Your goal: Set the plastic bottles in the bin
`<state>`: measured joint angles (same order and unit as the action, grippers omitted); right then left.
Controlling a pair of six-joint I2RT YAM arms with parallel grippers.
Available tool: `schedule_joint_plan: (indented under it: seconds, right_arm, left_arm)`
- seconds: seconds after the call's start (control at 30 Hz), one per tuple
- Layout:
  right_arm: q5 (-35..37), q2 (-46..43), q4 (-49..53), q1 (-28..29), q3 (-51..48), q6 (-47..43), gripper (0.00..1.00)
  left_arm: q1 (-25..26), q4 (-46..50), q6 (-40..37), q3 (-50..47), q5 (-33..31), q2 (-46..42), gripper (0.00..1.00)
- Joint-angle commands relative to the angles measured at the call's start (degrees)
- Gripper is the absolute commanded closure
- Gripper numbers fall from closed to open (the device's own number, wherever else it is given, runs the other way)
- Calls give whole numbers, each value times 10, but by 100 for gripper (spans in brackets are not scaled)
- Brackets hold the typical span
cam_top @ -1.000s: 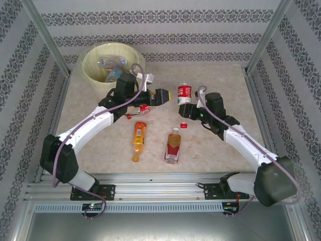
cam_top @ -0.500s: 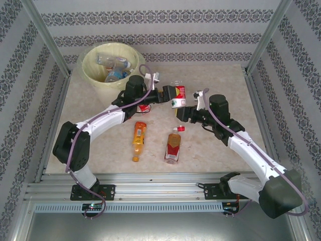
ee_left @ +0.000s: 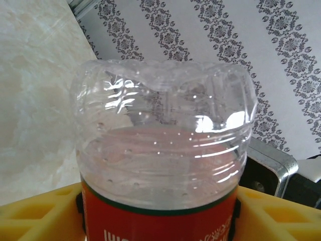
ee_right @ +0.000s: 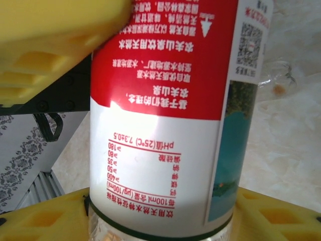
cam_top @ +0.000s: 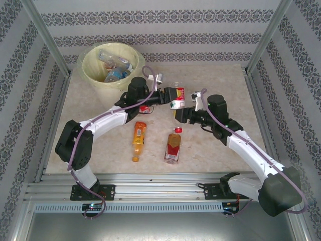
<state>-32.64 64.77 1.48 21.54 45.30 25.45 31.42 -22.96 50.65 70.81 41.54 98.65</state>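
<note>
While an orange bottle (cam_top: 139, 136) and a red-labelled bottle (cam_top: 173, 145) lie nearer than the jaws, left jaws and right jaws both grip the held bottle (cam_top: 176, 97) between them. Bare desk (cam_top: 230, 83) opens rightward, and the bin (cam_top: 93, 79) stands beyond, leftward.

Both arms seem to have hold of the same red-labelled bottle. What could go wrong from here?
The left gripper and the right gripper both clamp the red-labelled bottle, which is thin clear plastic. If the arms pull different ways, it might crumple or twist loose. If one lets go before the other's hold is firm, it could drop toward the orange bottle and the bottle beside it on the table, scattering them.
</note>
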Motion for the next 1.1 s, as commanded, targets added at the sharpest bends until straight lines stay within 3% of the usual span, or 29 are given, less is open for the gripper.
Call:
schedule_joint_plan:
  seconds: [0.0, 0.17, 0.47, 0.7, 0.9, 1.07]
  right_arm:
    - [-2, 1, -18, 6, 1, -9, 36]
    - [1, -20, -17, 6, -3, -7, 20]
    - [4, -101, -10, 7, -23, 2, 6]
    - [17, -184, -6, 7, -23, 17, 2]
    - [15, -232, -18, 9, -8, 33, 2]
    - [12, -250, -6, 10, 10, 29, 2]
  left_arm:
    - [10, -26, -2, 3, 24, -7, 35]
    - [10, 17, -38, 18, 16, -19, 38]
    - [-7, 195, -144, 105, 0, -41, 39]
    - [-28, 419, -277, 249, -50, -42, 39]
    - [-47, 615, -400, 420, -154, -21, 39]
    - [-77, 719, -456, 564, -207, 17, 39]
